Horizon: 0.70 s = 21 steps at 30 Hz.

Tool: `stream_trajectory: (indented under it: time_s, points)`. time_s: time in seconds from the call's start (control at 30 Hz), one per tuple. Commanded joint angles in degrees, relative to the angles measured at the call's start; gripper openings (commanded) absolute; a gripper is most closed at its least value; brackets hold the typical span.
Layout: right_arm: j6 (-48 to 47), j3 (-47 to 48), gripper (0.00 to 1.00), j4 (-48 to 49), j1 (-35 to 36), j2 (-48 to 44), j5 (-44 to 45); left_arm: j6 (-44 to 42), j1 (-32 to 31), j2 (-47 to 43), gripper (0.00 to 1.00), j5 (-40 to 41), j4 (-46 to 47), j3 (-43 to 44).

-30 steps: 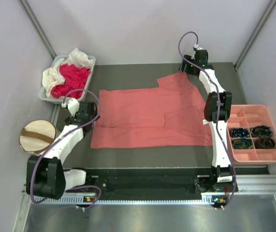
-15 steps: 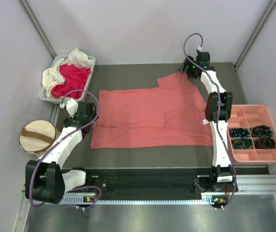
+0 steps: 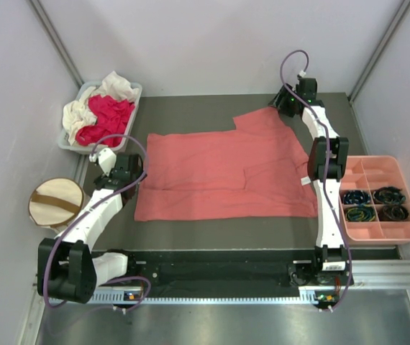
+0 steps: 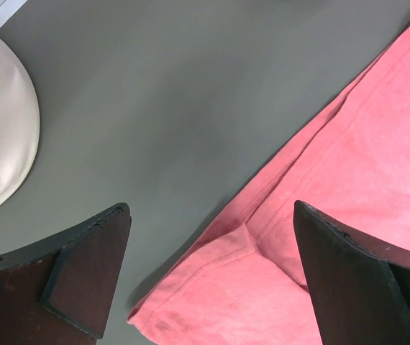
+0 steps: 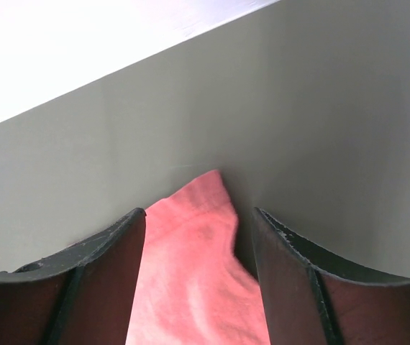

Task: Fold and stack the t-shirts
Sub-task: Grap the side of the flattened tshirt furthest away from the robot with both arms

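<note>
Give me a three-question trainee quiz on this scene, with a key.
1. True or false: the left gripper is shut on the pink shirt.
2. Where is the right gripper? A: over the tray. B: at the shirt's far right corner. C: over the tub.
3. How many shirts lie spread flat?
Key: 1 false; 2 B; 3 one.
</note>
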<state>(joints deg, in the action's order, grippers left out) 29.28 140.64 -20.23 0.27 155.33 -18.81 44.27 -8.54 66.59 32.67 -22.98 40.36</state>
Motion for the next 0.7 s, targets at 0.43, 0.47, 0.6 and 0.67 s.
stream_trajectory:
  time_s: [0.43, 0.47, 0.6, 0.67]
  points:
    - [2.1, 0.4, 0.57, 1.2, 0.0, 2.2, -7.3, 0.6, 0.4, -2.1, 0.99, 1.3, 0.0, -1.4]
    - [2.2, 0.4, 0.57, 1.1, 0.0, 2.2, -7.4, 0.6, 0.3, -2.1, 0.99, 1.3, 0.0, -1.4]
    - [2.1, 0.5, 0.48, 0.8, 0.0, 2.3, -7.8, 0.7, 0.4, -2.2, 0.99, 1.4, 0.1, -1.5]
    - [2.0, 0.5, 0.40, 0.7, 0.0, 2.3, -7.8, 0.7, 0.3, -2.1, 0.99, 1.3, 0.1, -1.6]
